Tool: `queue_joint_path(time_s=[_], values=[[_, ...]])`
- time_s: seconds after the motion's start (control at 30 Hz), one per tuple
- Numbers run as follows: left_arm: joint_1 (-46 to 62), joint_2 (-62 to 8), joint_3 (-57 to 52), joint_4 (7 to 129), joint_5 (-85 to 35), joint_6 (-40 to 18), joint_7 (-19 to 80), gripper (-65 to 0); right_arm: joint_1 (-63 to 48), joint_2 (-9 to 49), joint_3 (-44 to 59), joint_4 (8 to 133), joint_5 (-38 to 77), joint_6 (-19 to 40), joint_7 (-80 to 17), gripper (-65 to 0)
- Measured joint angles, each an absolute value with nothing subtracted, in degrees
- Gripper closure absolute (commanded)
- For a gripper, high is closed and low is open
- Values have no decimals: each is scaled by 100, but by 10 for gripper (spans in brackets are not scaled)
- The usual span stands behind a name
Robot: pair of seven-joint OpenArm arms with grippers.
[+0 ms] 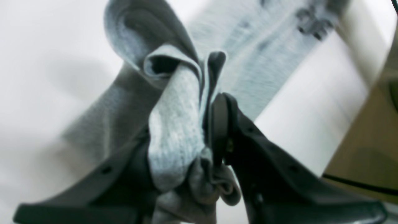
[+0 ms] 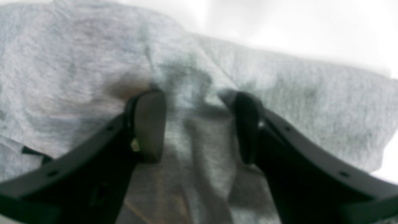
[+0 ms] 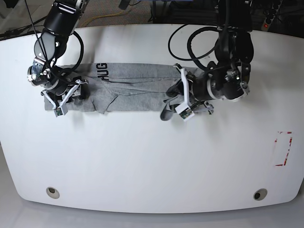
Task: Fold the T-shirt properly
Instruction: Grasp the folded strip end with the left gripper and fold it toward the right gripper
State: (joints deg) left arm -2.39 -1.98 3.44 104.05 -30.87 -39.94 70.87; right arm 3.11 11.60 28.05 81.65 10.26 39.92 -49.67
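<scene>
The T-shirt lies as a long, already narrowed band across the 12 o'clock half of the white desk, running from 9 toward 3 o'clock, with the letters "HUG" showing near its 9 o'clock end.

The left gripper has its fingers closed tight on a bunched wad of cloth at the 3 o'clock end, and a loose tail droops from the pinch. The right gripper sits over the 9 o'clock end with its fingers spread wide, cloth lying between them but nothing pinched yet — it looks poised to open further.

The step in hand appears to be folding the 3 o'clock end over toward 9 o'clock with the left gripper alone. The left pinch is bulky and off the corner — carrying it over slowly and in line with the other end should keep the band from twisting. Mild tension on the cloth would flatten the creases at the middle; too much could pull cloth out of the grip.
</scene>
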Motion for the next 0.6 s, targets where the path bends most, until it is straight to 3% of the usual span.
queue_joint_path(time_s=[0.3,0.6], values=[[-690,139,781,9642,-2692,-3992,7028,-107,346,1031,2805,8169,965,3990,-4965,-328],[-1087,423,1033,9056,-2698,-3988,7006,-286,353,1013,2805,8171,982,3990,-4960,-328]])
